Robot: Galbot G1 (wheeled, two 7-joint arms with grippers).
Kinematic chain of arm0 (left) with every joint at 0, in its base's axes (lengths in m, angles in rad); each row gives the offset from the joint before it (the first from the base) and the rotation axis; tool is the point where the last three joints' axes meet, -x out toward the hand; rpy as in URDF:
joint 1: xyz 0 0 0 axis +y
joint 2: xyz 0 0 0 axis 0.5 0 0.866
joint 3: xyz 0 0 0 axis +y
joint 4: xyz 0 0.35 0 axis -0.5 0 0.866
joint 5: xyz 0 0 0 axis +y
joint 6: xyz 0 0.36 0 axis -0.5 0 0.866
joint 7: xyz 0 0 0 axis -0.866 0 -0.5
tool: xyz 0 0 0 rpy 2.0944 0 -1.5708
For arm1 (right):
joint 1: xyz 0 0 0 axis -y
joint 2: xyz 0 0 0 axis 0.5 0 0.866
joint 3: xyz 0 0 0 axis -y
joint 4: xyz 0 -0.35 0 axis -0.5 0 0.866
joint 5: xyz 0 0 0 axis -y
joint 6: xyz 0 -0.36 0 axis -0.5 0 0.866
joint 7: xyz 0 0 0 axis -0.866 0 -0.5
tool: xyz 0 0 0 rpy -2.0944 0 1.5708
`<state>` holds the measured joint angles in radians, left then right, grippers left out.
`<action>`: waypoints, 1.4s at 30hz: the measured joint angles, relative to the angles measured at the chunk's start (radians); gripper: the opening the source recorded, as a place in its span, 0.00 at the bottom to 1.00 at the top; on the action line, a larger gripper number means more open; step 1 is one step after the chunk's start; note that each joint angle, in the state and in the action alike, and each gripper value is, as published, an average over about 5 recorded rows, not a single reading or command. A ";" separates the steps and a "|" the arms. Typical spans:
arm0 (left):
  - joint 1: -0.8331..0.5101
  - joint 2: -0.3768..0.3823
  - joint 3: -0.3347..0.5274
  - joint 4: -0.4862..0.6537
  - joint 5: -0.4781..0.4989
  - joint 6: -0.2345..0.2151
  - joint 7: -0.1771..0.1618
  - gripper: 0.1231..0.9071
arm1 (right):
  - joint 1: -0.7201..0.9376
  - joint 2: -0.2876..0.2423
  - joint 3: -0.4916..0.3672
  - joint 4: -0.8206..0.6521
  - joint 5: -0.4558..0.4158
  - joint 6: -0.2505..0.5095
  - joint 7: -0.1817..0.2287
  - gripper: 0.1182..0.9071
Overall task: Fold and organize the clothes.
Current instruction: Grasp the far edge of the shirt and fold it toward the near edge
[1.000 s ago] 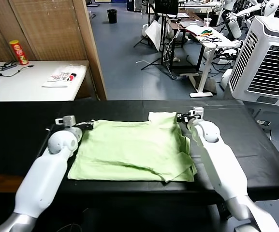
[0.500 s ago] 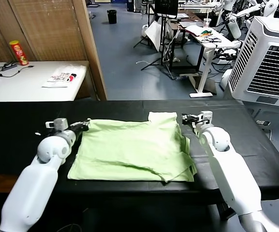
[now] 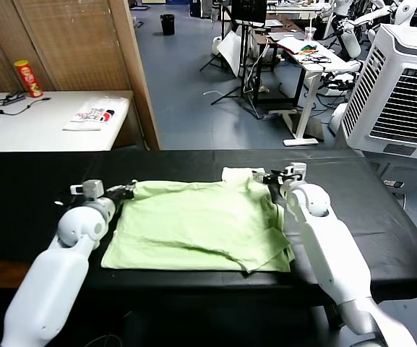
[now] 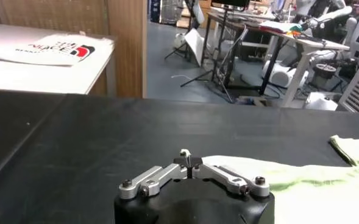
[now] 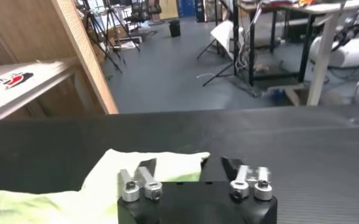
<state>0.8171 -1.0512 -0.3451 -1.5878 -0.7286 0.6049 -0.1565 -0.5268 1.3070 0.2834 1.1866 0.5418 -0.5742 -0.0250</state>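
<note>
Pale green shirt (image 3: pixel 197 220) lying partly folded at the middle of the black table (image 3: pixel 20 195). Right gripper (image 3: pixel 272 178), jaws spread and empty, stands at the far right corner; it should close on one fabric edge only. Left gripper (image 3: pixel 123 190), shut on the fabric, rests at the far left corner.

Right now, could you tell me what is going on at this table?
The robot is folding a light-green shirt that lies partly folded on the black table. The left gripper is shut at the shirt's far left corner; it pinches the cloth. The right gripper is open over the far right corner, by the collar, holding nothing.
</note>
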 joint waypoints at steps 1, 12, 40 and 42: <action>0.001 0.000 0.000 0.000 0.000 0.000 0.000 0.01 | 0.002 0.003 0.002 -0.007 0.000 0.000 0.001 0.65; -0.002 0.001 -0.001 0.008 0.002 0.000 0.002 0.01 | 0.014 0.016 0.012 -0.049 0.002 0.006 -0.013 0.23; 0.090 0.079 -0.064 -0.113 -0.019 -0.006 0.000 0.01 | -0.209 -0.200 0.001 0.342 0.085 0.017 -0.056 0.01; 0.115 0.090 -0.075 -0.135 -0.021 -0.007 0.000 0.01 | -0.242 -0.227 0.004 0.386 0.089 0.007 -0.046 0.01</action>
<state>0.9324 -0.9614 -0.4199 -1.7233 -0.7497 0.5978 -0.1566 -0.7684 1.0800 0.2874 1.5723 0.6310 -0.5667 -0.0706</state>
